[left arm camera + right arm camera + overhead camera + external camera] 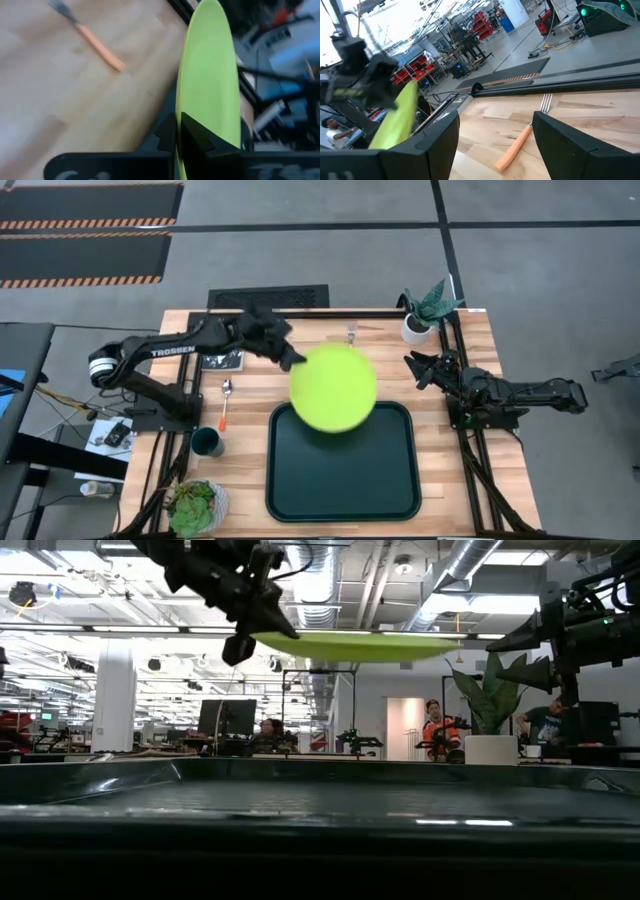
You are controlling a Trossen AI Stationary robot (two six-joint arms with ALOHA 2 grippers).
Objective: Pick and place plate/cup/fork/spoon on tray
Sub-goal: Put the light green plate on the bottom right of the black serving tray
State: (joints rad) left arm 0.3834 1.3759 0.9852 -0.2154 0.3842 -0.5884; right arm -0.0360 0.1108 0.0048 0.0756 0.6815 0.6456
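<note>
"TROSSEN" in white capitals — on the left arm (high view), no other text readable

Left arm reaches from its base at the table's left edge across toward centre, elbow bent, forearm angled in over the far half of the table. Left gripper is up in the air, well clear of the surface, fingers clamped on the rim of the plate, which hangs roughly level out from the jaws. In the low view the left gripper sits high, wrist tilted down toward the rim it pinches.

Right arm is parked at the table's right edge, folded low, forearm pointing inward. Right gripper hovers with jaws spread wide, holding nothing; both fingers frame its wrist view.
</note>
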